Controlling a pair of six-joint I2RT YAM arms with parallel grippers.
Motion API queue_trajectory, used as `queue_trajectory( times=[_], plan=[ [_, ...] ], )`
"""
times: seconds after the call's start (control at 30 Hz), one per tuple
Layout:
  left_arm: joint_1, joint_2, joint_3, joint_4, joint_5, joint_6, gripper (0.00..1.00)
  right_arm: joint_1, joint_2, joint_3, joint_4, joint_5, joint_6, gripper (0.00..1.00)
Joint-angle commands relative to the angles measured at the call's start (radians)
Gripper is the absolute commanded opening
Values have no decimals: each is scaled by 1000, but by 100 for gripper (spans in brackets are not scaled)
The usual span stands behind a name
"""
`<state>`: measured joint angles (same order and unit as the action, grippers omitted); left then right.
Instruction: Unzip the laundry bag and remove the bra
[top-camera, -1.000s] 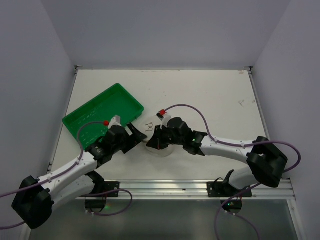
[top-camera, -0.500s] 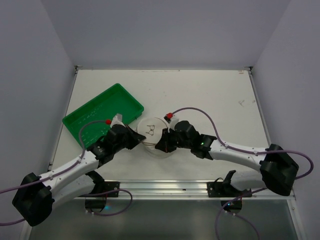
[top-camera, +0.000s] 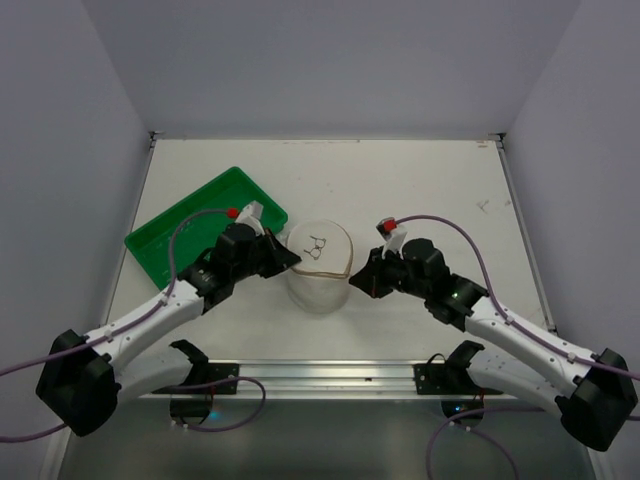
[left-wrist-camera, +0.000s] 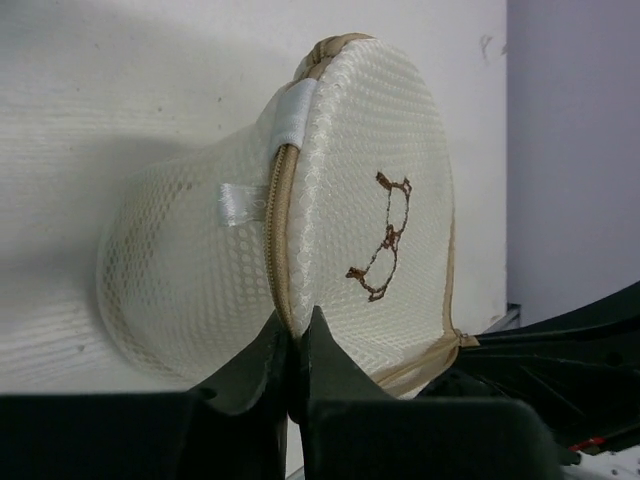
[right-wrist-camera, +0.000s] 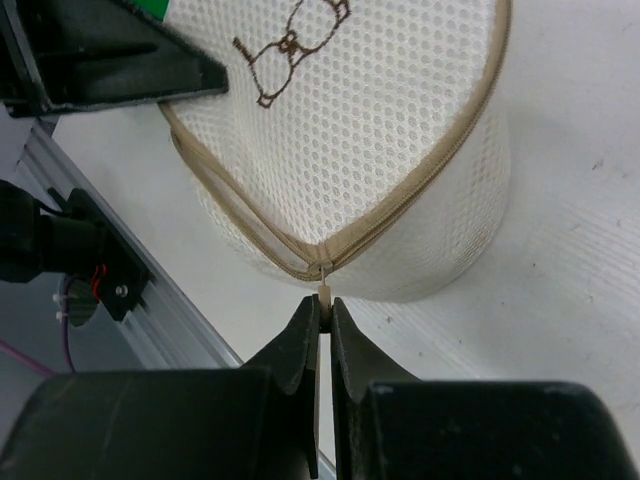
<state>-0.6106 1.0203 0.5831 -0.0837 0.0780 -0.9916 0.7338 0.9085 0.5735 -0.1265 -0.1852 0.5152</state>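
Laundry bag, top external view: the off-white mesh case stood on the table near its middle, bulged up into a dome, with the dark bra drawing on the raised upper face. The green tray lay to its left, just beside it; whether the two touched could not be told. The left jaws met the bag at its left edge and the right jaws at its right edge. Their closure could not be read from this height.

Left wrist view: the laundry bag stood on edge with its drawn face turned to the right. The tan zip ran up the rim, with a white ribbon loop beside it and a white tab across its upper part. The left jaws were clamped together on the lower rim, pinching the zip seam between the tips.

Right wrist view: the laundry bag filled the upper frame. Two runs of tan zip converged at the slider on its near edge. The zip pull hung from that point. The right jaws were clamped on the pull, with the tips nearly touching around it.
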Motion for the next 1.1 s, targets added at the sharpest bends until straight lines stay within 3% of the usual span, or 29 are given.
queue_trajectory(
  times=[0.0,0.17,0.27,0.3,0.4,0.57,0.67,0.93,1.03,1.07],
  plan=[
    [72,151,160,-64,-17,237,7,-10,16,8,-9,-45,-11,0],
    [118,378,441,-77,61,349,21,65,99,48,94,-88,43,0],
    [130,452,513,-74,95,329,53,131,182,120,114,-74,66,0],
    [130,449,515,-71,103,320,79,156,226,143,111,-73,78,0],
    [130,368,440,-62,103,231,100,164,294,190,167,-65,127,0],
    [129,111,182,-85,-9,107,100,165,391,249,206,-43,157,0],
    [109,11,62,-47,18,32,95,168,441,278,220,-62,157,0],
    [-46,46,37,13,-6,-44,81,184,475,284,228,-48,164,0],
    [-51,90,23,48,5,-56,62,184,458,275,214,-39,158,0],
    [-49,98,24,50,2,-56,40,184,452,272,203,-30,152,0]
  ],
)
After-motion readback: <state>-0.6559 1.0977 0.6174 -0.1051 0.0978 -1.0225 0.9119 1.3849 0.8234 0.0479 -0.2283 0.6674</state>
